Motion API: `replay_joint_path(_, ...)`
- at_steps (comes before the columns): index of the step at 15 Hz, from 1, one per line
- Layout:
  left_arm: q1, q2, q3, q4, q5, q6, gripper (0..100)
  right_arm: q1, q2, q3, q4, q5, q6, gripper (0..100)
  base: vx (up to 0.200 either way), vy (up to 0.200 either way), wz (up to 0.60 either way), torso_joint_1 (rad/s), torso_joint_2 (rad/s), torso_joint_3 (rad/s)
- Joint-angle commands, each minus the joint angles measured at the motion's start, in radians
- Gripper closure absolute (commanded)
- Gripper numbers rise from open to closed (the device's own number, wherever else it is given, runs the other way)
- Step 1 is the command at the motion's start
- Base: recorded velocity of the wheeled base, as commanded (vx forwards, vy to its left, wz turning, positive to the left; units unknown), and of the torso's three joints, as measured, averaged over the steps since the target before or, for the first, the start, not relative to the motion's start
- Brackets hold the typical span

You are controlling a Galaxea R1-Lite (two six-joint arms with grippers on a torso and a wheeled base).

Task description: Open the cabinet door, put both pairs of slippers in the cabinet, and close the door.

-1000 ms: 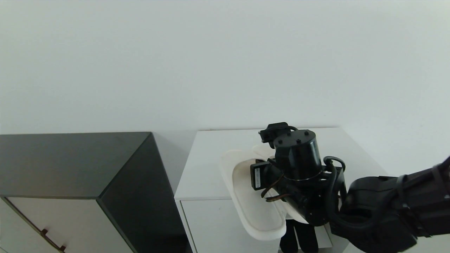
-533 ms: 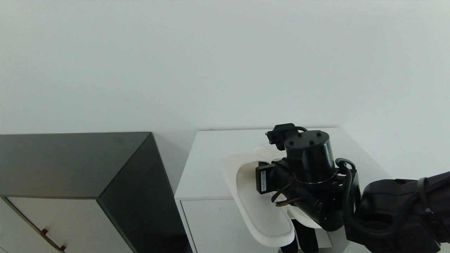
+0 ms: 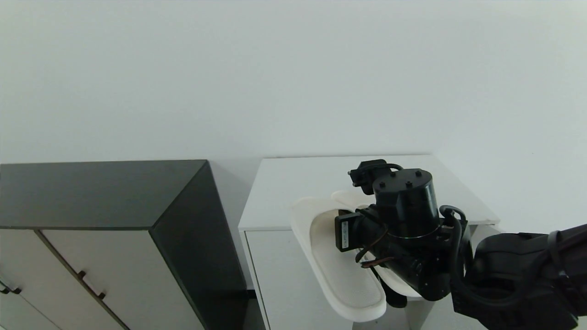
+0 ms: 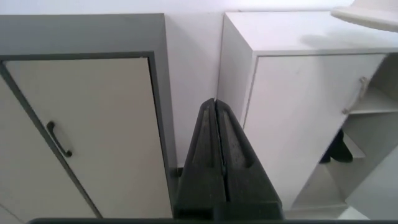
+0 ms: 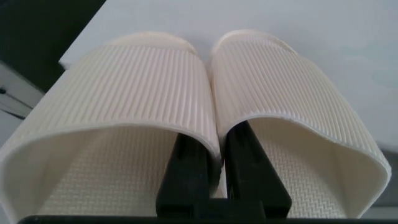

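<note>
So the cream slippers (image 3: 341, 270) are up in the air as a pair, toes over the front edge of the white cabinet (image 3: 293, 183) top and heels hanging out past its front face, resting on nothing as far as I can see. Your right claw (image 5: 216, 149) has them. One finger is tucked under each strap and the two squeeze the inner strap walls together, so that pinch is all that carries both. The left claw (image 4: 216, 143) is clamped flat on nothing, parked low and facing the gap between the dark cabinet (image 4: 81, 34) and the white one. From down there you can see shelves (image 4: 376, 102) past the door panel (image 4: 305, 118) with the handle (image 4: 357, 93), so I'd say that compartment is open. There's a dark shape (image 4: 339, 149) lower inside, can't tell what it is. What I'd worry about is soft foam straps in a narrow pinch, because a quick swing or tilt could let one slipper slide off its finger. The soles also stick out long, so going down and in, a heel could clip the top's edge or a shelf lip and lever the pair loose. And in the head view your own arm sits in front of the opening, so lean on the wrist cams for the approach.
</note>
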State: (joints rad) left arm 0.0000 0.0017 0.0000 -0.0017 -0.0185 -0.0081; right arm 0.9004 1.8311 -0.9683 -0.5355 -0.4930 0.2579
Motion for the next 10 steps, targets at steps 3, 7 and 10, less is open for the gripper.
replay_joint_path(3,0.000,0.000,0.000,-0.001,0.000,-0.001,100,0.002,0.001,0.002,0.000,0.001,-0.002,100,-0.200,0.000,0.00,-0.004,0.00,0.002)
replay_joint_path(7,0.000,0.000,0.000,0.000,0.000,-0.001,100,0.002,-0.003,0.031,-0.012,-0.002,-0.002,100,-0.050,0.000,0.00,0.001,0.00,-0.001)
replay_joint_path(10,0.000,0.000,0.000,0.000,0.000,-0.001,100,0.002,0.010,0.031,-0.038,0.001,-0.006,100,0.000,0.000,0.00,0.000,0.00,0.000)
